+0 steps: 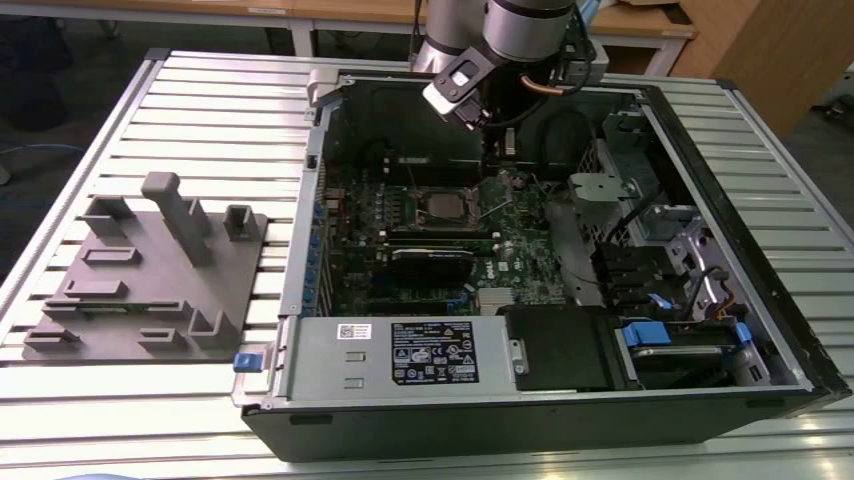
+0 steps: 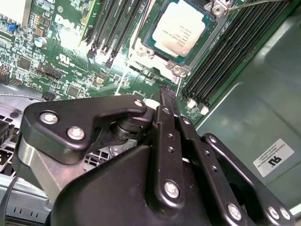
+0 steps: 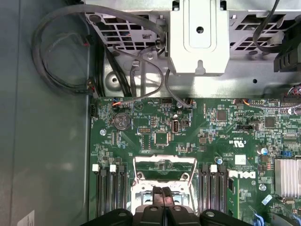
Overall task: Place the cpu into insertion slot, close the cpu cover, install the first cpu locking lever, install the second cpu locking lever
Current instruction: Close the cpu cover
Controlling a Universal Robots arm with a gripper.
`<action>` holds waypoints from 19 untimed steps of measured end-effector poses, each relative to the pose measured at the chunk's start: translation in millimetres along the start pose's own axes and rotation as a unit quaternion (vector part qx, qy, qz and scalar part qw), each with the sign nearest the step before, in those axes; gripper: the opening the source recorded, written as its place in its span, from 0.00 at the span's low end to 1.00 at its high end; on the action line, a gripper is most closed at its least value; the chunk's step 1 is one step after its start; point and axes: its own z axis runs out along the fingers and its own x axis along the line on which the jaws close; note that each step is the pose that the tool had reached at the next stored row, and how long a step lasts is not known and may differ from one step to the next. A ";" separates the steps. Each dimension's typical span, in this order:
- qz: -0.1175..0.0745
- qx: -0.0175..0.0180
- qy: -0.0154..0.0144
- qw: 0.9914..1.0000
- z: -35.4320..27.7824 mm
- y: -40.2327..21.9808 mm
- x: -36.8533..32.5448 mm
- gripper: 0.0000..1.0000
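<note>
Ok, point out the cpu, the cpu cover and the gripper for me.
cpu (image 2: 183, 29): second wrist view, middle of its silver top.
cpu cover (image 3: 164, 161): first wrist view, on one silvery bar of the frame.
gripper (image 3: 162, 190): first wrist view, between its closed fingertips.

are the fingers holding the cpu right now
No, in the second wrist view the cpu lies in the insertion slot, apart from the shut fingers.

A pale metal worktop (image 1: 200, 100) of long parallel slats lies under even light, with light wooden desks (image 1: 350, 12) behind it, a wooden panel (image 1: 767, 55) toward the exterior view's right and dark floor (image 1: 34, 215) alongside.
</note>
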 end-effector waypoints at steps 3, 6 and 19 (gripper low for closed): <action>0.000 0.000 0.000 1.000 0.1 1.8 0.0 0.11; 0.000 0.000 0.000 1.000 0.1 3.3 0.1 0.11; 0.000 0.000 0.000 1.000 0.2 9.5 0.1 0.11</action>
